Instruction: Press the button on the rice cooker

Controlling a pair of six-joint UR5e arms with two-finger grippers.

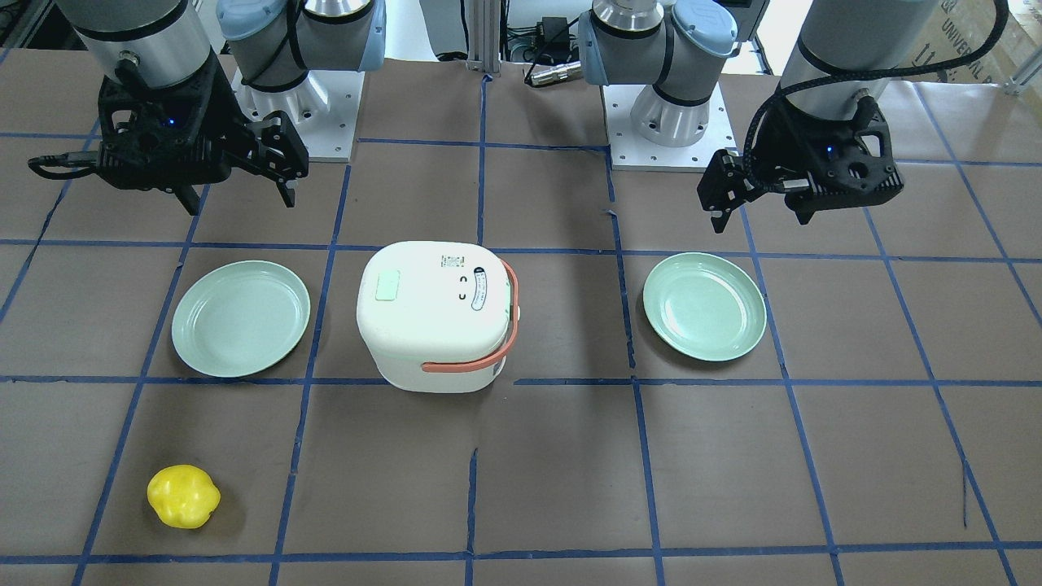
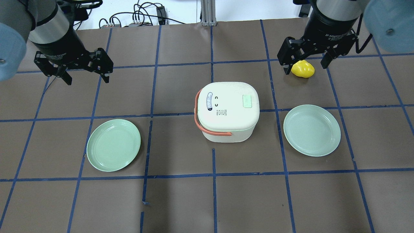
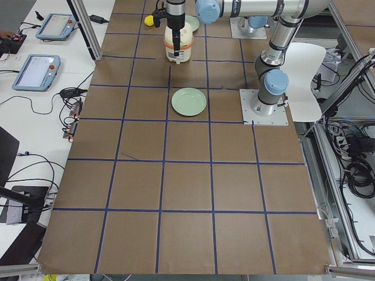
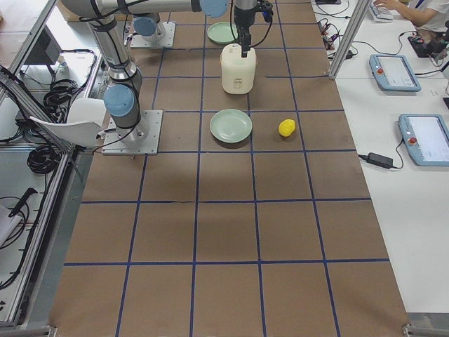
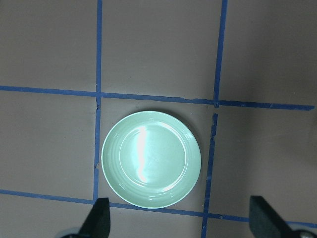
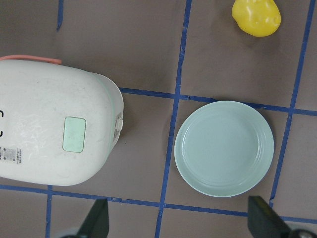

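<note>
Rice cooker (image 2: 228,113), rounded white plastic, rectangular mint button (image 2: 247,101)

Rice cooker (image 6: 54,129): left end cut off by the edge of the right wrist view; in the left side view, partly covered by the left arm (image 3: 174,17) hanging before it. Yellow object (image 2: 306,72): upper left part hidden behind the right gripper (image 2: 305,66) in the overhead view, and too small to make out from the left side. Wrist views: only the fingertips (image 5: 96,218) show, cut off at the bottom edge.
</note>
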